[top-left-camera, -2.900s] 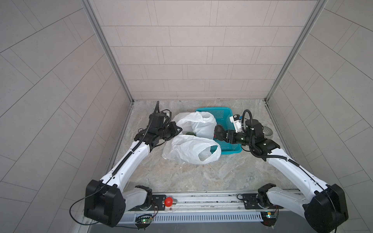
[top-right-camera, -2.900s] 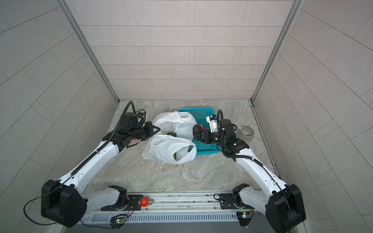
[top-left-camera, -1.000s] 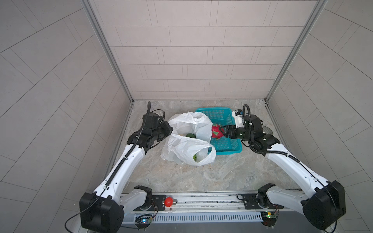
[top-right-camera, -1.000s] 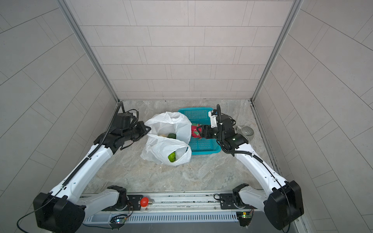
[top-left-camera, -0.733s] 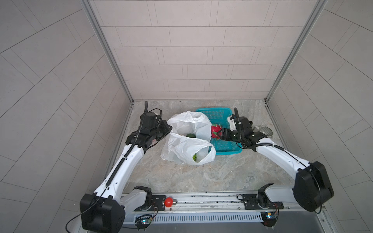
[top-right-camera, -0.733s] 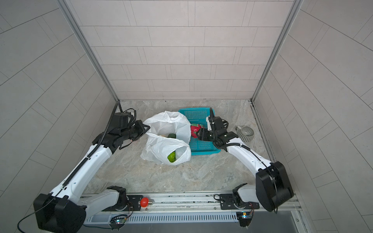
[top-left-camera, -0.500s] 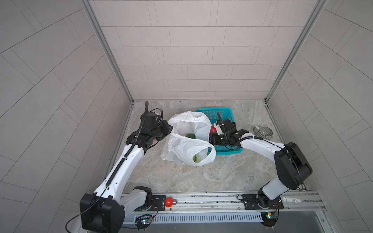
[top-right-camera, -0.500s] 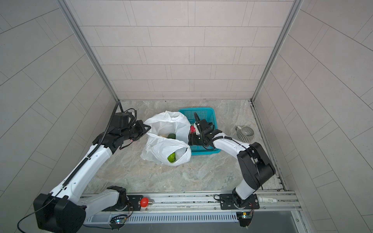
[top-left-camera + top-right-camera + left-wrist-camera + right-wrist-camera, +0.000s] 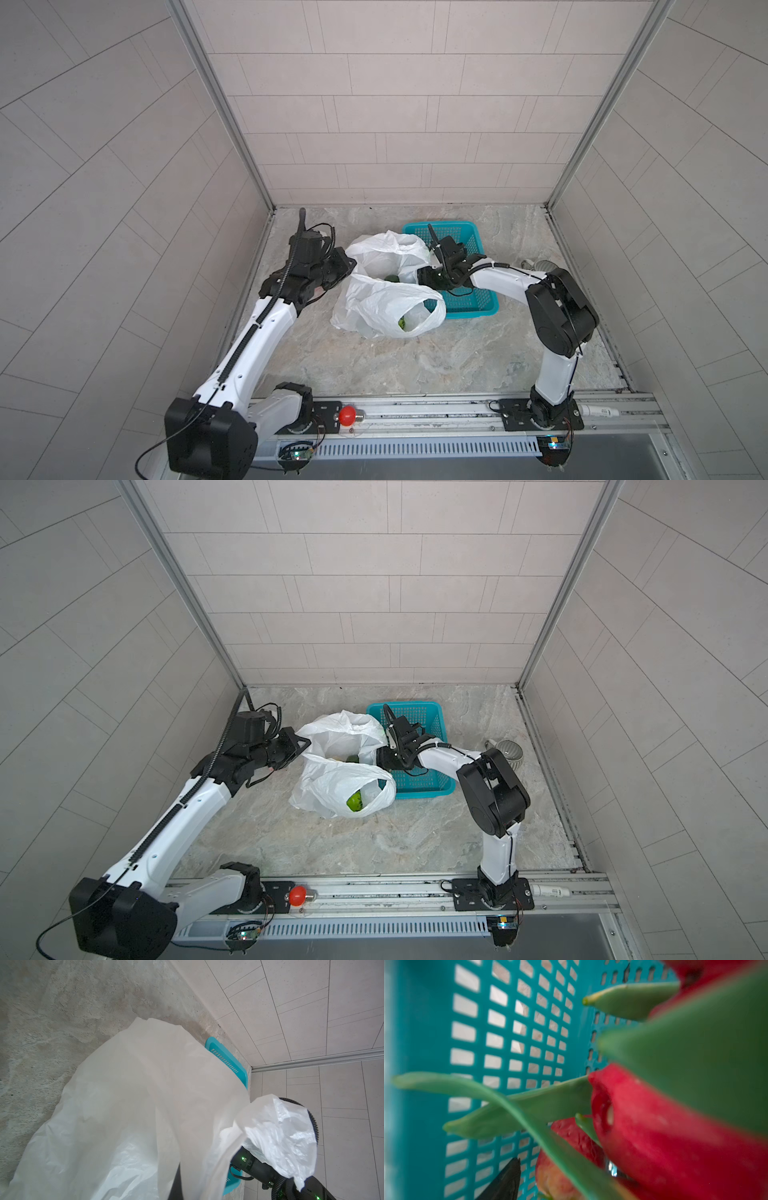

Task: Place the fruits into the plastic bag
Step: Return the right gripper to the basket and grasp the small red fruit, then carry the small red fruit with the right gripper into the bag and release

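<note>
**Dragon fruit lies in the teal basket, close before the right gripper**

The right wrist view is filled by the dragon fruit, red skin and green scales, lying on the perforated floor of the teal basket. One black fingertip shows beside it. Whether the jaws have closed on the fruit cannot be told.

In both top views the right arm is folded sharply, with its elbow out to the right. Its forearm reaches left across the basket and the right gripper sits low at the basket's left side, against the plastic bag.

The left arm stretches forward from its base. The left gripper is clamped on the bag's left edge and holds the film raised.

The bag lies on the marbled floor, touching the basket's left rim. A dark green fruit shows in its mouth, and a bright green fruit shows through the near handle loop.
</note>
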Tool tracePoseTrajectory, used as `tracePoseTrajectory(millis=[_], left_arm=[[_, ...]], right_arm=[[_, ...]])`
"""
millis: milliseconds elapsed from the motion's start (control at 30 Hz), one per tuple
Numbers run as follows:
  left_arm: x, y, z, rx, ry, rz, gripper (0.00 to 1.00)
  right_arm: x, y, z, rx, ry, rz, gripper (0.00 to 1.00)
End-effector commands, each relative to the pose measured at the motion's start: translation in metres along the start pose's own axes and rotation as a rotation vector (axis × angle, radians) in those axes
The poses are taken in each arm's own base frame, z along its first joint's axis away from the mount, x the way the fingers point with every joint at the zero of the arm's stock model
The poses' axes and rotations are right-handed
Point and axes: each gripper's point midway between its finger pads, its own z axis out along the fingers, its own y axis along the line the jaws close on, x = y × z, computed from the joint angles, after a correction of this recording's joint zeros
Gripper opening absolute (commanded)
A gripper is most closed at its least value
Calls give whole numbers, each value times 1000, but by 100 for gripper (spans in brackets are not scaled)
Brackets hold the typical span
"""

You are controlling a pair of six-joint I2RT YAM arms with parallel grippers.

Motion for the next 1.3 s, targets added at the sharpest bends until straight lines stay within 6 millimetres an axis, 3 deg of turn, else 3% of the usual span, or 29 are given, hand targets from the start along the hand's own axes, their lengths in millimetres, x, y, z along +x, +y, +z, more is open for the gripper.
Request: tracePoseTrajectory(millis=[0, 300, 500, 567, 767, 1000, 1133, 1267], left_arm=[[-2, -3, -3, 21, -15, 14, 0], [-1, 0, -3, 14, -15, 14, 0], [-2, -2, -4, 19, -18, 16, 0], [-2, -3, -5, 20, -19, 18, 0], [1, -7, -5, 45, -4, 41, 0], [1, -13, -5, 75, 2, 54, 0], [3, -12, -1, 77, 12, 51, 0], [2, -15, 1, 92, 17, 52, 0]], right_arm=[[2, -6, 9, 38, 33, -3, 65], [20, -11, 18, 22, 63, 21, 57], [15, -11, 7, 11, 32, 13, 37], [8, -9, -6, -4, 3, 21, 32], [-8, -19, -62, -30, -115, 64, 31], [1, -30, -135, -56, -263, 28, 32], [3, -8, -168, -172, -377, -6, 32], [9, 40, -181, -349, -374, -122, 33]])
